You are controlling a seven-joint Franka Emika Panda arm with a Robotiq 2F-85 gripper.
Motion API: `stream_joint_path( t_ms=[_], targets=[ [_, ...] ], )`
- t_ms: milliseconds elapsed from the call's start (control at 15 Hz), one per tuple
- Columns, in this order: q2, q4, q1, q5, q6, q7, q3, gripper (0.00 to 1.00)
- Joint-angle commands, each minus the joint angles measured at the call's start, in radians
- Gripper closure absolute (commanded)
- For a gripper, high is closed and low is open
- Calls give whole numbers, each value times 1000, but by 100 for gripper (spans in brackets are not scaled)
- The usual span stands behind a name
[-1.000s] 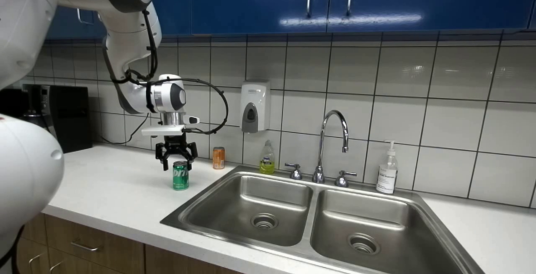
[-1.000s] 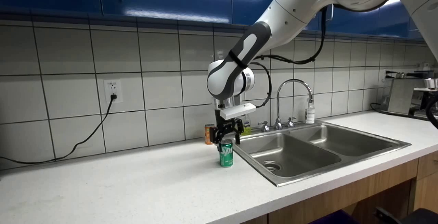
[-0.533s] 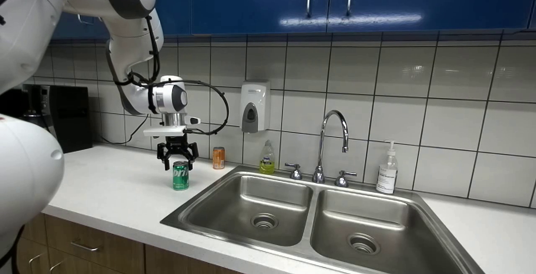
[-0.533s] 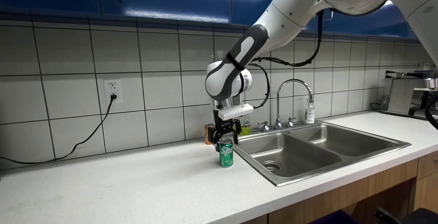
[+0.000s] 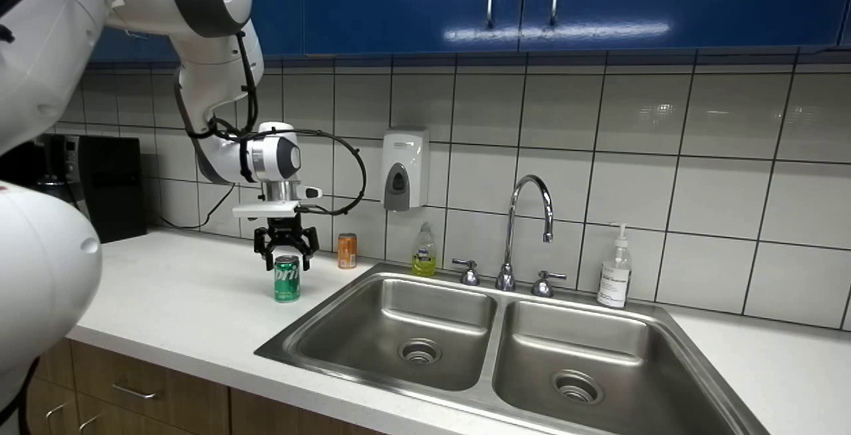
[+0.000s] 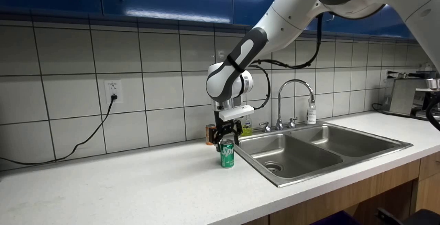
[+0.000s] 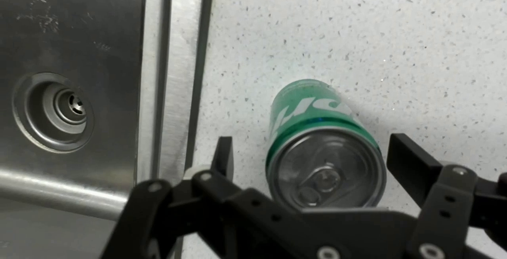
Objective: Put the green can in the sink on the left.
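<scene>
"Gripper nudged toward 3 o'clock in an exterior view?"
"Yep, we see it spread wide, nothing gripped; wrist view: green can on counter, sink at its 9 o'clock."

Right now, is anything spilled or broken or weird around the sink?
Nothing looks spilled or broken. The green can stands upright on the counter. One odd thing: in the wrist view, pale marks show in the sink near the drain, against darker metal. Scratches or dirt? I can't tell.
</scene>
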State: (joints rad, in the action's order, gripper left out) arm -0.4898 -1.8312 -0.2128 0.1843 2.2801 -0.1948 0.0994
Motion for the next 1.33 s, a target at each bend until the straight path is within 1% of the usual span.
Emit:
stream_joint_path(
  t_ms=[0, 267, 333, 400, 467, 533, 600, 667, 733, 867, 1067, 1267],
  targets=[
    [-20, 39, -9, -6, -16, 8, -15, 0],
    [-31, 51, -7, -7, -17, 10, -21, 0],
    [-32, 54, -7, -7, -17, 11, -22, 2],
    [-34, 55, -7, -7, -14, 11, -23, 26],
    [-35, 57, -7, -6, -14, 13, -24, 27],
    [-37, 59, -7, -6, -13, 15, -24, 33],
    [-38, 61, -6, -6, -13, 16, -24, 43],
    [-40, 63, -6, -7, -14, 17, -24, 50],
    [-41, 65, -5, -9, -17, 20, -23, 59],
    [-42, 68, -4, -9, -21, 22, -24, 61],
    [-41, 71, -5, -8, -29, 24, -24, 61],
    [-12, 67, -7, -13, -54, 23, -21, 61]
  ],
)
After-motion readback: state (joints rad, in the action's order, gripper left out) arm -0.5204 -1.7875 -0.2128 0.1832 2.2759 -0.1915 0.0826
